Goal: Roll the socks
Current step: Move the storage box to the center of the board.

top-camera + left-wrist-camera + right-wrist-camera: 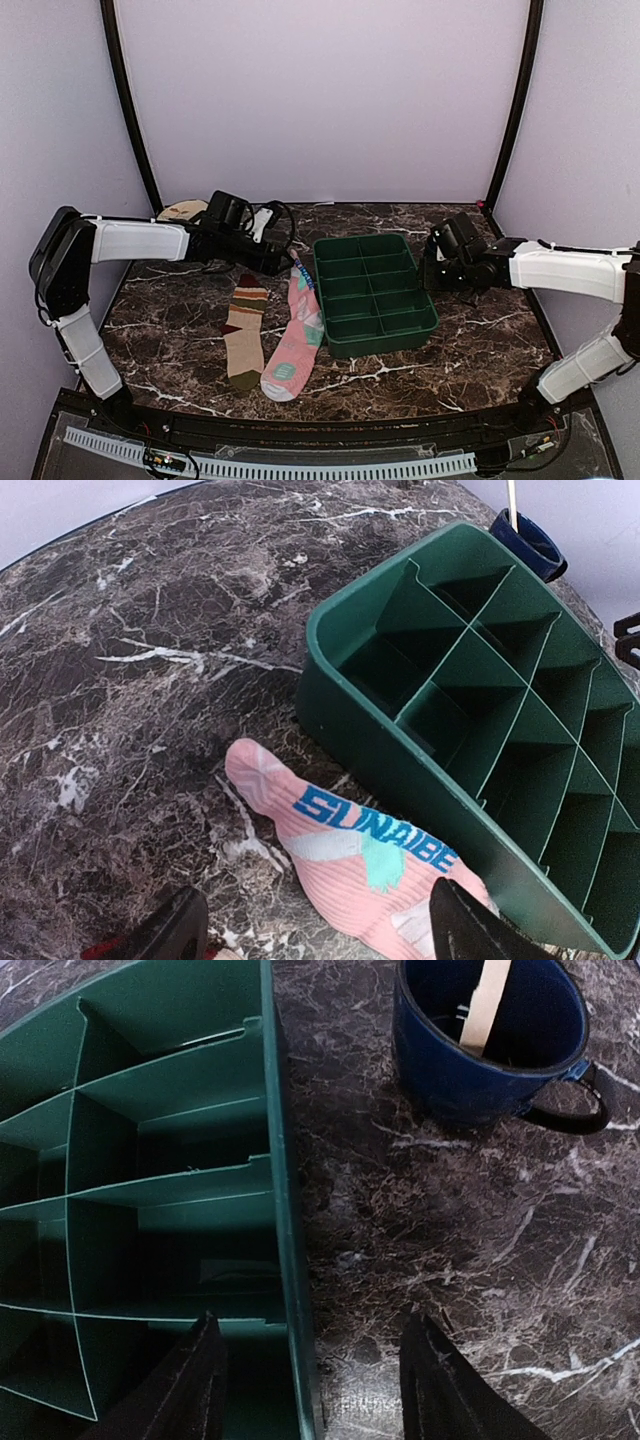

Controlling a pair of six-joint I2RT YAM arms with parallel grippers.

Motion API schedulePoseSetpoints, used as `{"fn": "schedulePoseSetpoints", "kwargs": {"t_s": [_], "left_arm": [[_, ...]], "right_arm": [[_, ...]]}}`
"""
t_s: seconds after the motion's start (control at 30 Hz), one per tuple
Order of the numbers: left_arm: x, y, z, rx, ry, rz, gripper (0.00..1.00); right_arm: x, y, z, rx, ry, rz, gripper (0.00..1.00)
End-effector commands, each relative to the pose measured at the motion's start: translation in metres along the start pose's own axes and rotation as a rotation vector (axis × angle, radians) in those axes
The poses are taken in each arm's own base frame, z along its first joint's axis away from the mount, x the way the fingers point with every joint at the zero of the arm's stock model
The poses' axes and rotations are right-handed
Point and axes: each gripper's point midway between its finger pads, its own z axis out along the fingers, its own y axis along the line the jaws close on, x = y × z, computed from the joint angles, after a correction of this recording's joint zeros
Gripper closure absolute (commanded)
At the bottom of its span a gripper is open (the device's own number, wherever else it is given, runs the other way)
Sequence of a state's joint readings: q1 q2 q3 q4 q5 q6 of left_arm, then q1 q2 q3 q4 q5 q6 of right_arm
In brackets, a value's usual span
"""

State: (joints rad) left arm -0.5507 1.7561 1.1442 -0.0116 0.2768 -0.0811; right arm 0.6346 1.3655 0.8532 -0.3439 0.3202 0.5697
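While gaping wide, left jaws overhang pink sock (340,865).

Soft even light, faint shadows; wrist views slightly blurred near edges

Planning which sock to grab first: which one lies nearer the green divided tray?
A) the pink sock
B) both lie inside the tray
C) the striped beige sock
A: the top view shows the pink sock right beside the green tray, with the striped sock beyond it.
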Motion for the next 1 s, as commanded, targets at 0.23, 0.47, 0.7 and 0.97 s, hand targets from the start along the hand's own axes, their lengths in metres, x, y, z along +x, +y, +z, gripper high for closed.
{"fn": "schedulePoseSetpoints", "kwargs": {"t_s": [0.23, 0.47, 0.7, 0.97], "left_arm": [[0.0, -0.01, 0.006, 0.039, 0.017, 0.01, 0.23], [0.004, -0.007, 0.008, 0.026, 0.031, 0.01, 0.25], [0.006, -0.001, 0.01, -0.004, 0.037, -0.009, 0.27], [0.011, 0.002, 0.012, -0.016, 0.044, -0.04, 0.3]], "right_arm": [[0.015, 0.015, 0.02, 0.014, 0.119, -0.005, 0.51], [0.022, 0.016, 0.031, 0.034, 0.166, -0.029, 0.67], [0.03, 0.018, 0.043, 0.042, 0.218, -0.043, 0.85], [0.025, 0.021, 0.057, 0.037, 0.235, -0.035, 1.0]]}}
